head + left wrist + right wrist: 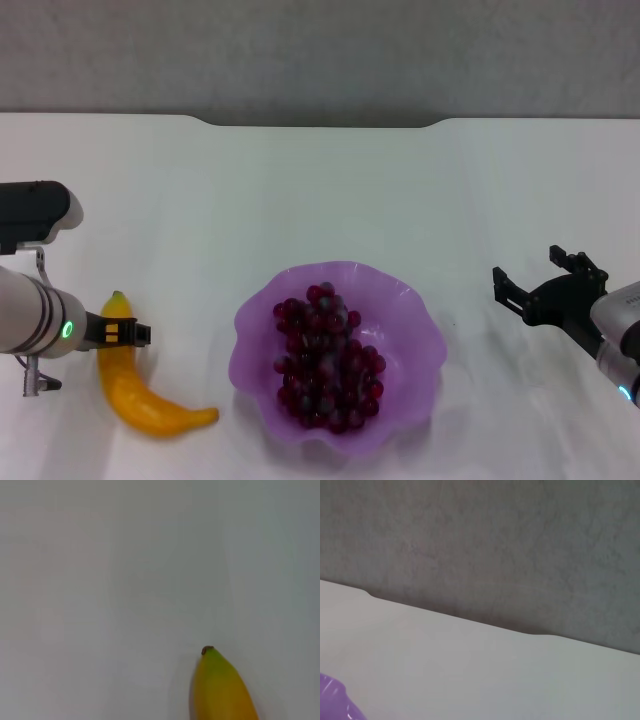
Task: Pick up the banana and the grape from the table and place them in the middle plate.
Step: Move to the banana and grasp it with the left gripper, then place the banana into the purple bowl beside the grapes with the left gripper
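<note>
Head view | L gripper [135, 332] over banana [140, 385] | grape [328, 358] in middle plate [420, 320]

Grape [328, 355] in plate [420, 310] (banana [140, 390] left)

Left end effector [128, 332] hides part of banana [140, 400].

- The robot's left arm, a pale grey cylinder with a green ring light, is reaching in low from the left edge; its black left gripper [128, 331] is pointing rightward, fingers still mostly open, though that is hard to judge.
- The black right gripper [535, 285] is hovering at the right side, its fingers spreading apart.
</note>
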Tool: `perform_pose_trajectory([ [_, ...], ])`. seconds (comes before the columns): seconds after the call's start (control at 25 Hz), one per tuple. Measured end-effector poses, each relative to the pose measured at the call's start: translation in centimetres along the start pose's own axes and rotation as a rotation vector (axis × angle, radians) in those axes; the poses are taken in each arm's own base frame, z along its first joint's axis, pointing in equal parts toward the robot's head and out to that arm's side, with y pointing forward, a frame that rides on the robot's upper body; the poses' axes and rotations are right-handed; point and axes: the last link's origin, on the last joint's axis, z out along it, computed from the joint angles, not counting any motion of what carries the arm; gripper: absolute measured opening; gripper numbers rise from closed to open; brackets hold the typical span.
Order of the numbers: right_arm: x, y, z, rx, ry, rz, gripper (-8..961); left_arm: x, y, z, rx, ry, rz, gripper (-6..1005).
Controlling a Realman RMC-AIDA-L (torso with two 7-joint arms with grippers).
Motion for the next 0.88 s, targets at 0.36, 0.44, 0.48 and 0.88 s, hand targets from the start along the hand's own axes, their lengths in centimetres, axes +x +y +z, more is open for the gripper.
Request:
perform_pose_trajectory([
  [0.36,0.0,0.0,0.0,0.0,-0.003,0.0,876,0.1,0.0,-0.1,-0.001,0.004,0.012,561],
  [0.44,0.0,0.0,0.0,0.0,-0.003,0.0,876,0.1,0.0,-0.1,-0.001,0.005,0.017,524],
  [0.48,0.0,0.0,-0.1,0.0,-0.002,0.0,876,0.3,0.0,-0.3,-0.001,0.005,0.026,524],
  [0.88,0.0,0.1,0.0,-0.005,-0.002,-0.007,876,4.9,-1.8,-6.2,-0.015,0.026,0.187,516],
])
